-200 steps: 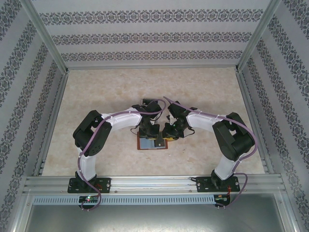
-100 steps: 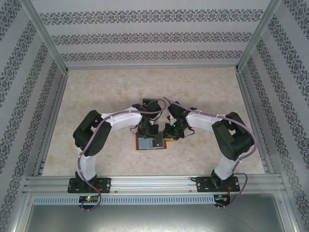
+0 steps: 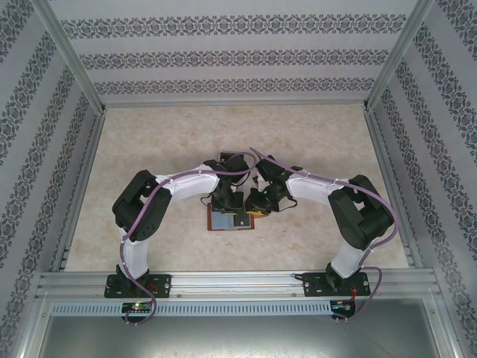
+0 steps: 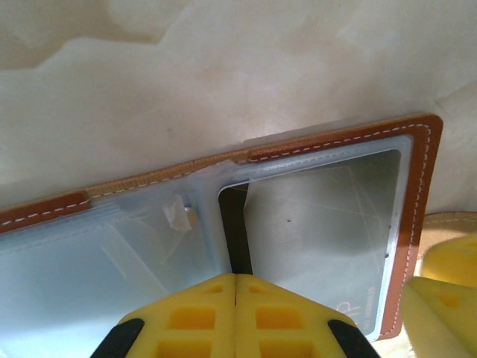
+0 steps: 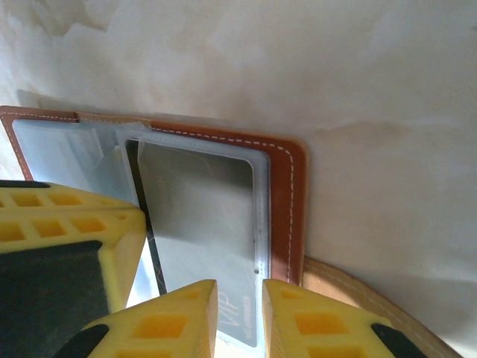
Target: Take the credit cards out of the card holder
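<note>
The brown card holder (image 3: 222,224) lies open and flat on the table between both arms. Its leather rim (image 4: 335,138) frames grey-blue clear slots. A black credit card (image 5: 201,216) marked VIP sits in the right-hand slot and appears again in the left wrist view (image 4: 320,216). My left gripper (image 4: 235,277) is shut with nothing between its fingers, its tips down on the holder near the centre fold. My right gripper (image 5: 238,287) is open by a narrow gap, low over the card's outer edge and the slot's rim (image 5: 285,201).
The holder's tan snap tab (image 5: 358,298) sticks out on the table past its right edge. The two grippers (image 3: 229,209) (image 3: 253,205) hang close together over the holder. Marbled tabletop (image 3: 149,149) spreads out all around, fenced by metal rails and patterned walls.
My right gripper has shifted a little left, further over the holder's right half. The holder has slid slightly left. My left gripper stays shut in place.
</note>
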`<state>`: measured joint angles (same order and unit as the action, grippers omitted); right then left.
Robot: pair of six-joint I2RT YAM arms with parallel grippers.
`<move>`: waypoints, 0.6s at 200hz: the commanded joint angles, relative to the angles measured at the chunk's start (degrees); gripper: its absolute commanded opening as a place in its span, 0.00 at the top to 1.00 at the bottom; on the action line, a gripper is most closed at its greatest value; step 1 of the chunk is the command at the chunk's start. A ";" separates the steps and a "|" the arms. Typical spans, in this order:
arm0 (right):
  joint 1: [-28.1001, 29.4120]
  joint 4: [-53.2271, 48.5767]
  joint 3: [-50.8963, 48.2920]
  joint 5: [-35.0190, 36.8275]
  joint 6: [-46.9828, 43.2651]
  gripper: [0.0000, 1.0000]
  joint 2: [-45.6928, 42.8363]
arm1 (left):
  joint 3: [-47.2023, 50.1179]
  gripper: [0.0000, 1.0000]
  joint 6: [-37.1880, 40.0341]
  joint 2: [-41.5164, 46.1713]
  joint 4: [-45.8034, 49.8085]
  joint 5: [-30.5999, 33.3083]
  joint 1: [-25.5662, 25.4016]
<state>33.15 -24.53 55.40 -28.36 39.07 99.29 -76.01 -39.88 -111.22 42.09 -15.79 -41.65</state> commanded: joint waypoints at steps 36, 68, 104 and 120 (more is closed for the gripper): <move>0.07 -0.90 0.33 1.69 -0.25 0.77 3.33 | 0.28 0.94 -1.26 2.06 -1.16 -0.60 -0.54; 0.04 -0.61 -0.38 1.51 -0.35 0.77 3.85 | 0.88 0.94 -1.61 1.49 -2.54 -1.52 -0.50; 0.00 -1.04 -0.13 1.55 -0.57 0.77 3.64 | 1.35 0.95 -1.57 0.36 -2.36 -1.61 -0.50; 0.08 -0.91 -0.19 1.79 -0.32 0.77 2.37 | 1.59 0.96 -1.48 0.14 -2.27 -1.51 -0.46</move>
<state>33.15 -23.53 55.40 -28.80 39.07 101.51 -75.48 -40.77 -111.00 39.99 -16.91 -41.65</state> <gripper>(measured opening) 0.229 0.057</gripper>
